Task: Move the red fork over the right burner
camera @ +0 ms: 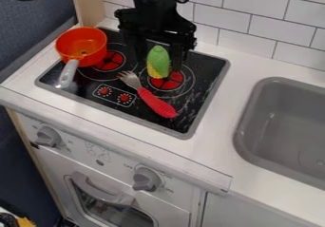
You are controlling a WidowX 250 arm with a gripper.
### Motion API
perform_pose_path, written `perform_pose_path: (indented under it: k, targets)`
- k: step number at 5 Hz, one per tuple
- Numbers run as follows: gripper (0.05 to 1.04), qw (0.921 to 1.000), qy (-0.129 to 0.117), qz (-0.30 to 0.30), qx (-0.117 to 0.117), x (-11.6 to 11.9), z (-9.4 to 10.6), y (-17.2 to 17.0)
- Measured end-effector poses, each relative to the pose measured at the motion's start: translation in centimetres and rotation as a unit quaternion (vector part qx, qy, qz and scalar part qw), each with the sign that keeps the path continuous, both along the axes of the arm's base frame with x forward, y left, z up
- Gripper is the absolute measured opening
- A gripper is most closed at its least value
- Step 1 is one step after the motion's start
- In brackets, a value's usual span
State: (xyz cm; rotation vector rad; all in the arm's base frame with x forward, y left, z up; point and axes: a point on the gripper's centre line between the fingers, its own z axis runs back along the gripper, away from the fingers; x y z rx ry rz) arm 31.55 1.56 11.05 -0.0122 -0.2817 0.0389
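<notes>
So the biggest thing here is a white toy kitchen [95, 155], with a white countertop [244, 79] against a white tiled wall [254, 12]. A grey sink [251, 112] is set in on the right, and a glossy black cooktop [203, 83] with a grey rim is on the left. Below the cooktop is an oven door [120, 216] with a chunky grey handle and a dark window.

The black gripper [157, 57] hangs down from the top edge over the back of the cooktop. Its fingers are spread pretty wide, with the corn between them in this view; can't tell if either one touches it, but they aren't pinched together.

An orange-red saucepan [81, 43] sits at the back left, covering part of the left burner [113, 62], grey handle pointing toward the front.

The red-handled fork [155, 102] lies slantwise on the cooktop: metal tines back between the two burners, ribbed handle running toward the front right. It's along the front-left side of the right burner [167, 83], just beside the red centre, not over it.

The toy corn [158, 62], green on top and yellow below, has its lower end at that burner's red centre. Smallest are two grey knobs [147, 179] on the front panel.
</notes>
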Motion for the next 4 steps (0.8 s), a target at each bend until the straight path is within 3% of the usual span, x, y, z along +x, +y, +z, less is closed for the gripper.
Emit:
perform_pose_path:
  k: [1,3,4]
  targets:
    - [1.000,0.9998,0.018,0.004,-0.002,-0.2,-1.1,0.0]
    - [1.000,0.9914,0.065,0.112,-0.019,-0.6,-3.7,-1.1]
    - [1.000,0.9707,0.111,0.206,-0.056,-1.1,-6.1,-1.9]
